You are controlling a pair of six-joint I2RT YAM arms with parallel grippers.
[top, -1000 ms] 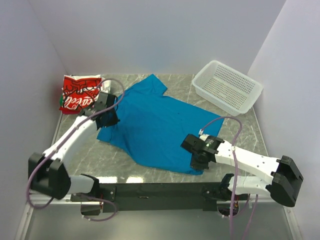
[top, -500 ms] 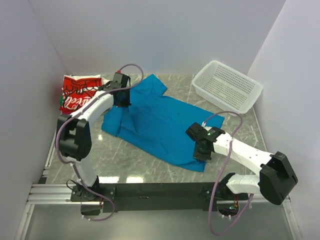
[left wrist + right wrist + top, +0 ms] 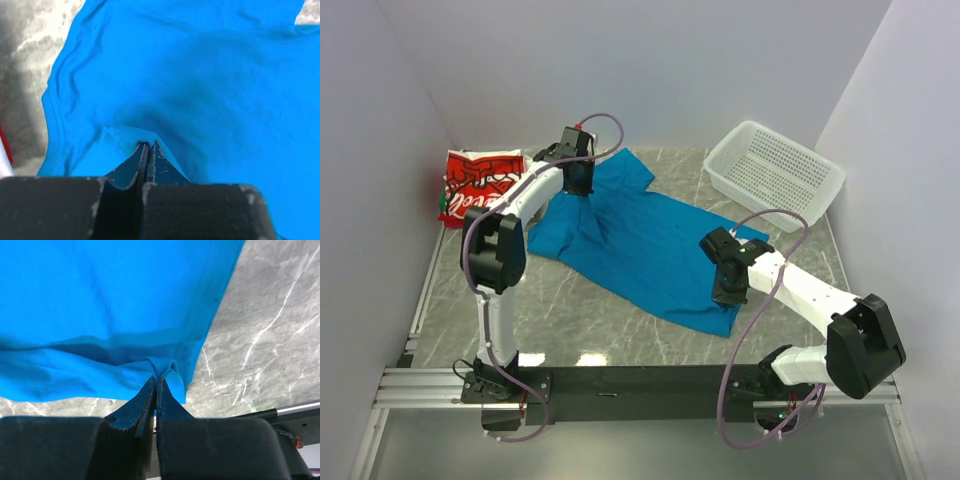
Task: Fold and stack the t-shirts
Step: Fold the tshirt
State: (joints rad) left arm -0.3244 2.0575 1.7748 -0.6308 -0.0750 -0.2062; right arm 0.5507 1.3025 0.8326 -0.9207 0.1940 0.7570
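Note:
The bright-blue t-shirt [image 3: 640,245] lies spread across the middle of the marble table. My left gripper [image 3: 578,185] is shut on a pinch of its cloth near the far left sleeve; the wrist view shows the fabric [image 3: 200,75] bunched at the closed fingertips [image 3: 148,145]. My right gripper [image 3: 728,290] is shut on the shirt's near right hem, cloth [image 3: 100,305] gathered at its tips [image 3: 156,379]. The folded red-and-white t-shirt [image 3: 478,183] with white script lies at the far left, apart from both grippers.
A white perforated plastic basket [image 3: 775,173] stands at the far right corner. Marble table top [image 3: 550,310] shows bare in front of the shirt. Grey walls close in left, back and right. A black rail [image 3: 620,382] runs along the near edge.
Both arms have moved away from me, dragging the blue shirt. The left gripper went from the shirt's left edge up to the far sleeve area; the right carried the hem inward.

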